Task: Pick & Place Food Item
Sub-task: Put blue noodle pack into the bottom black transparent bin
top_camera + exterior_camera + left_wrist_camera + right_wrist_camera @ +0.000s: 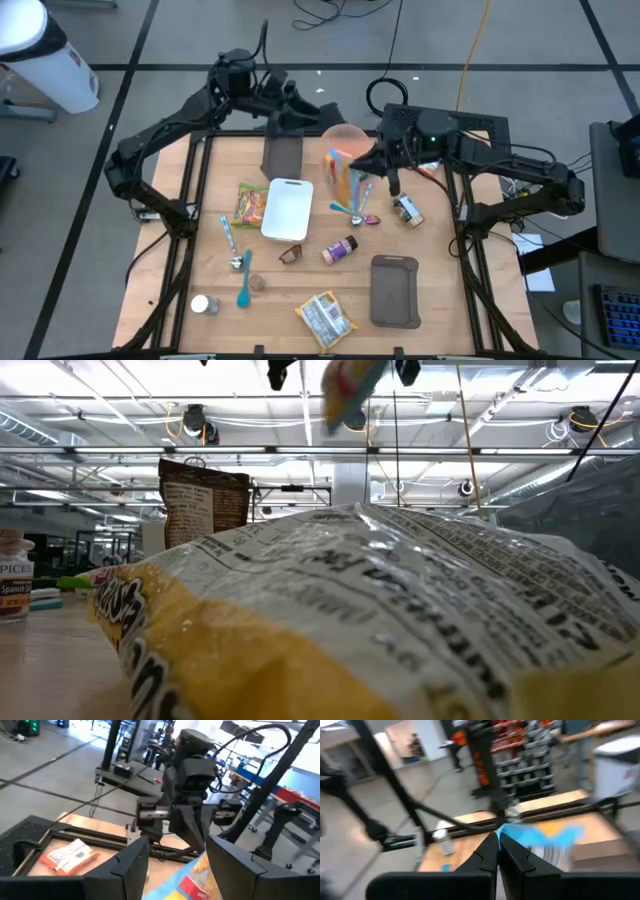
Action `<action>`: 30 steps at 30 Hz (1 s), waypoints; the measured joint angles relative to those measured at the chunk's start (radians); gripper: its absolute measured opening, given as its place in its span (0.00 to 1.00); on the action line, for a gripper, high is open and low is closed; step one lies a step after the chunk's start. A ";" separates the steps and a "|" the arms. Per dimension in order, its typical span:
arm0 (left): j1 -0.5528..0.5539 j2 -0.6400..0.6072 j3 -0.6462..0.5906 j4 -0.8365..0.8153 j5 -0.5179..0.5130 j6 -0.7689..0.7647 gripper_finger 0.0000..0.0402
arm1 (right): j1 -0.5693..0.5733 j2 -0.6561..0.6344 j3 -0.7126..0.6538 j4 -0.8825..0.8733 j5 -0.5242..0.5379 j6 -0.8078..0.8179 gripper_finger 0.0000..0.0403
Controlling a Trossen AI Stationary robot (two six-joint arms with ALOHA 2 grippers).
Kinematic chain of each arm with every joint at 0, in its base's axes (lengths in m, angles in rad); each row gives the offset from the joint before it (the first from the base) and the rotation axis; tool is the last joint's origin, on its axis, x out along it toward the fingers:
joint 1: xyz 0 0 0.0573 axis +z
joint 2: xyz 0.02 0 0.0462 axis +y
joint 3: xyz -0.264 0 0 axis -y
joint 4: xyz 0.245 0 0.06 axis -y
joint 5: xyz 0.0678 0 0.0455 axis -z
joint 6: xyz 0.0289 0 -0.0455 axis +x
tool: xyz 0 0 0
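A light wooden table (pixel 300 290) framed in black rails stands on a grey floor crossed by dark lines, with cables trailing behind it. Scattered on the wood are a white rectangular cutting board (pixel 286 207), a dark grey rectangular tray (pixel 394 291), a second dark tray (pixel 282 155) near the back edge, a crinkly yellow-and-white snack bag (pixel 325 317), a green-and-yellow packet (pixel 250 204), a small brown spice bottle (pixel 340 249), a small jar (pixel 407 210), teal spoons (pixel 243 290) and a white-capped shaker (pixel 203 304).

The right gripper (pixel 372 165) hangs above the table's back centre, fingers clamped on a colourful orange-and-blue snack packet (pixel 345 170) that dangles below it. The left gripper (pixel 300 110) sits just behind, near the back rail, its fingers (pixel 131 865) part open and pointing toward the same packet without touching it.

From table height, the yellow-and-white bag fills the foreground, with a brown printed pouch (pixel 204 503) upright behind it, under a ceiling of strip lights and pipes
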 joint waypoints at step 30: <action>-0.182 0.127 0.098 -0.084 0.130 0.070 0.52 | 0.002 0.160 0.001 0.460 -0.513 0.470 0.00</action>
